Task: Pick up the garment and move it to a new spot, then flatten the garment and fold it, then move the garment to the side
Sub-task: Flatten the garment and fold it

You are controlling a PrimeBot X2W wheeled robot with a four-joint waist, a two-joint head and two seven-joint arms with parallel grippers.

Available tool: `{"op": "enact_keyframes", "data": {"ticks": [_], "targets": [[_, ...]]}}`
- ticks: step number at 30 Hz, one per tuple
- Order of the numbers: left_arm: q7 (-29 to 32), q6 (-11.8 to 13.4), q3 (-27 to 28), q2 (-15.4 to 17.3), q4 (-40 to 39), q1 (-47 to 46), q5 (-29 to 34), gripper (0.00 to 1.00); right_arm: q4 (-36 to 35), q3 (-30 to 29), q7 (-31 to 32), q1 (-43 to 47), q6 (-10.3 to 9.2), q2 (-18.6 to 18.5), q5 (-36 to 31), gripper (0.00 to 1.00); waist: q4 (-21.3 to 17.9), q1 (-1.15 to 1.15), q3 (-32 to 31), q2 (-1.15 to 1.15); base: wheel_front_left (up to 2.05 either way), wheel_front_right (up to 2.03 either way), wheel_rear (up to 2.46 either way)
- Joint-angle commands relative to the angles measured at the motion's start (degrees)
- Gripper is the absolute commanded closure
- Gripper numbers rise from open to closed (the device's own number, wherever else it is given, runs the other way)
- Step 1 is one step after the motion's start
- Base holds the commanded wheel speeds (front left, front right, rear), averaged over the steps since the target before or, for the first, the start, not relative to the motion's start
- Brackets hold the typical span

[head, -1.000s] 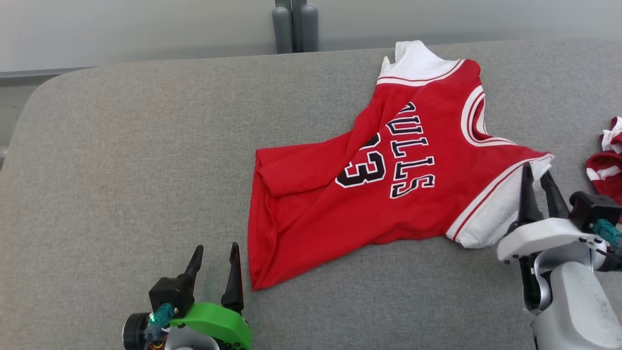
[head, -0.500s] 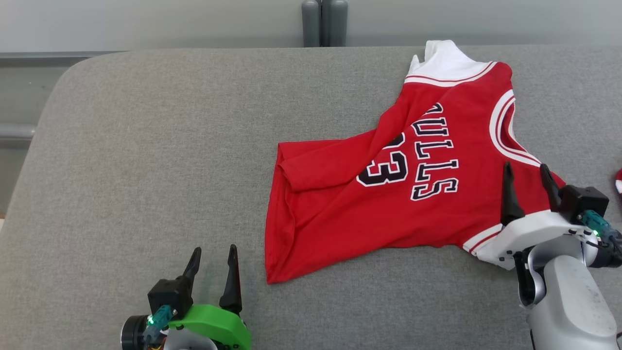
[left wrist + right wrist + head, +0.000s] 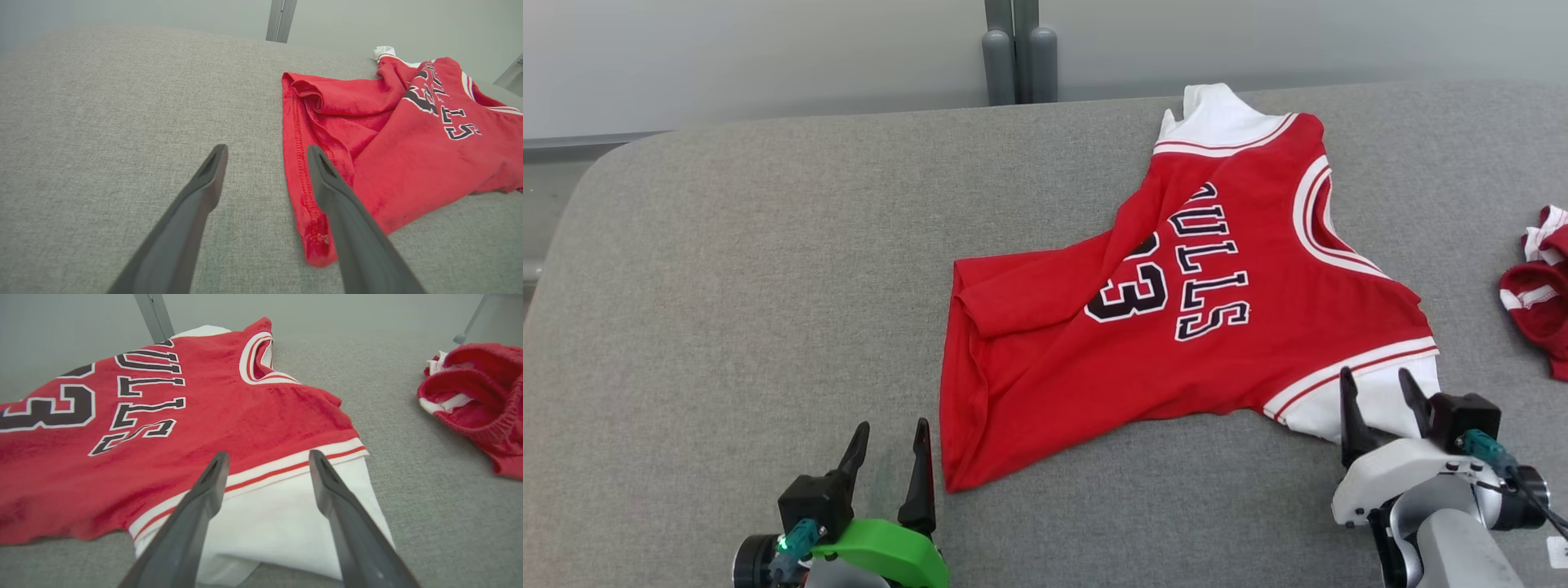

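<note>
Both grippers spread wide and empty at the jersey (image 3: 1176, 327)
Right gripper (image 3: 1374, 376) poised over its white sleeve (image 3: 278, 506), left gripper (image 3: 892, 426) just beside its rumpled hem (image 3: 300, 163); pinch these 2 edges and draw them apart, low over the grey pad (image 3: 727, 286) under it

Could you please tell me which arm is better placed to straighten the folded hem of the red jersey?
Probably the left: the left gripper, jaws open, hovers beside the red fabric jersey's folded hem, while the right gripper is over its white sleeve at the opposite end.
</note>
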Motion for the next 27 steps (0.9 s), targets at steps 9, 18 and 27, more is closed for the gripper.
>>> {"op": "enact_keyframes", "data": {"ticks": [9,18,27], "targets": [[0.02,0.16,-0.16,0.24,-0.02,0.49,0.23,0.0,9.4,4.44,4.5,-5.93,-0.05,-0.97,-1.64,0.0,1.21,0.0,0.53,0.0,0.0,0.0,0.0],[0.02,0.29,-0.47,0.23,0.36,0.5,-0.01,0.0,17.5,4.91,14.81,-9.36,-0.07,-2.5,-3.28,0.58,2.97,0.0,0.51,0.0,0.0,0.0,0.0],[0.03,0.27,-0.82,0.23,0.31,0.82,-0.23,0.0,16.67,8.67,14.99,-14.04,-0.02,-4.08,-2.99,1.0,4.01,0.0,-0.01,0.0,0.0,0.0,0.0]]}}
